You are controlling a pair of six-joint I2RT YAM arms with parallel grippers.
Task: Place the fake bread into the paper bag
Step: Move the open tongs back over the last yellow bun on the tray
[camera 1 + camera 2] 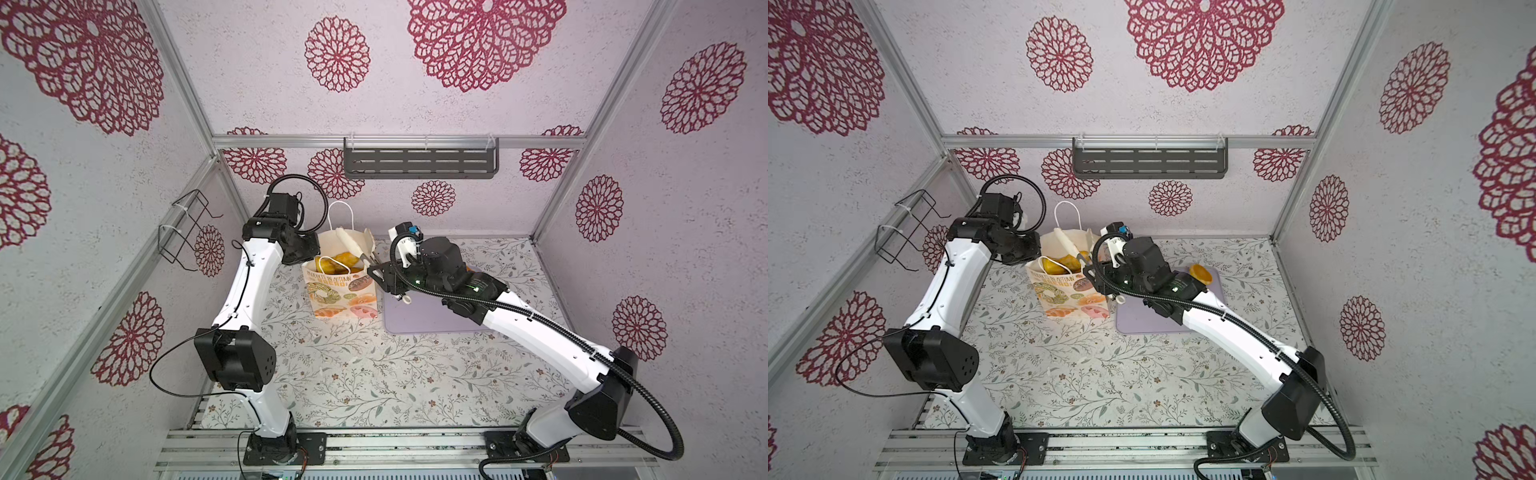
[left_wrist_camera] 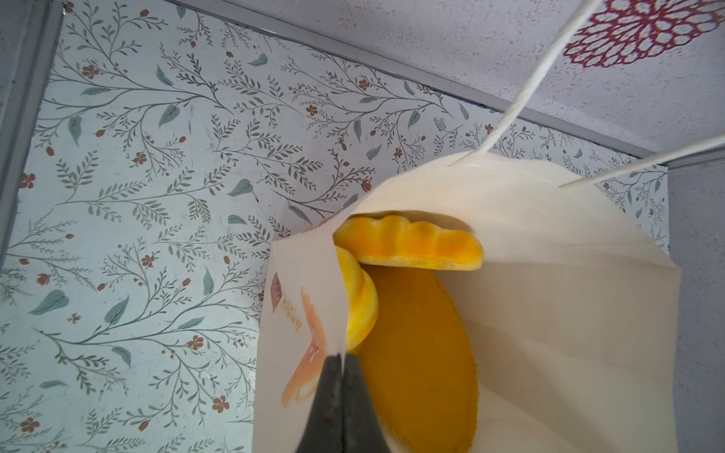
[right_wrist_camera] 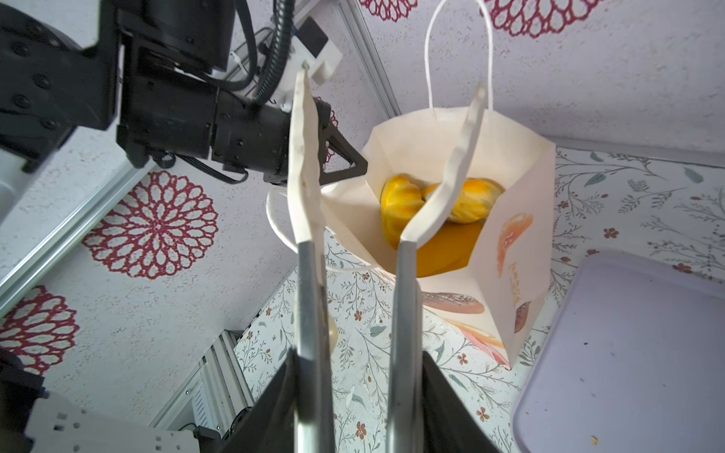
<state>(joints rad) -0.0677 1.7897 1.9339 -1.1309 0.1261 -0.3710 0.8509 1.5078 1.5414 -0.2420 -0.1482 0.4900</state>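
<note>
In paper bag [image 2: 549,313]: bread [image 2: 408,243]; L fingers [image 2: 331,396] pinch rim.

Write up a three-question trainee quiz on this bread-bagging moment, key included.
1. True or false: the left gripper is shut on the rim of the paper bag.
2. Multiple choice: the fingers of the right gripper, poised over the bag's mouth, hold A) a bun, B) tongs, C) a spoon.
3. Short answer: where does the one fake bread seen outside the bag lie?
Key: 1 true; 2 B; 3 on the lilac tray.
</note>
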